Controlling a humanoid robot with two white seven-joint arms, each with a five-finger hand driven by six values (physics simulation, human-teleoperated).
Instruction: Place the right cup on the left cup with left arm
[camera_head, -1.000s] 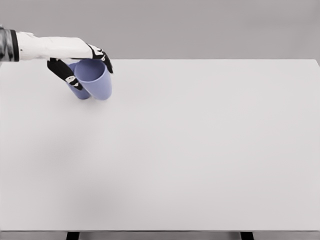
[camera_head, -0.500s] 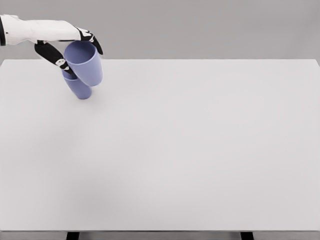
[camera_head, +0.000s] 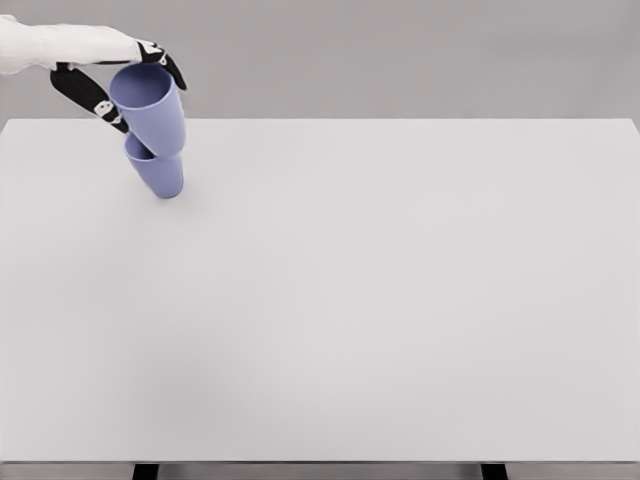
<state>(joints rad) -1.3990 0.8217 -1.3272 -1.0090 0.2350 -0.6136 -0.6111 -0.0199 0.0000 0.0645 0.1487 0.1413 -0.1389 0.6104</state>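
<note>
Left hand (camera_head: 118, 78) grips the upper cup (camera_head: 150, 108) near its rim, holding it just above the lower cup (camera_head: 157, 172) on the surface (camera_head: 400, 300). We judge both cups light, rigid, smooth plastic; a grip high on the wall suits.

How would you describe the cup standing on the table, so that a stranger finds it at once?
Look at the far left corner of the white table, where the left hand reaches in. Two lilac-blue cups are there. The one you want is the lower cup, standing on the table, partly hidden behind the upper cup, which the hand holds above it.
</note>
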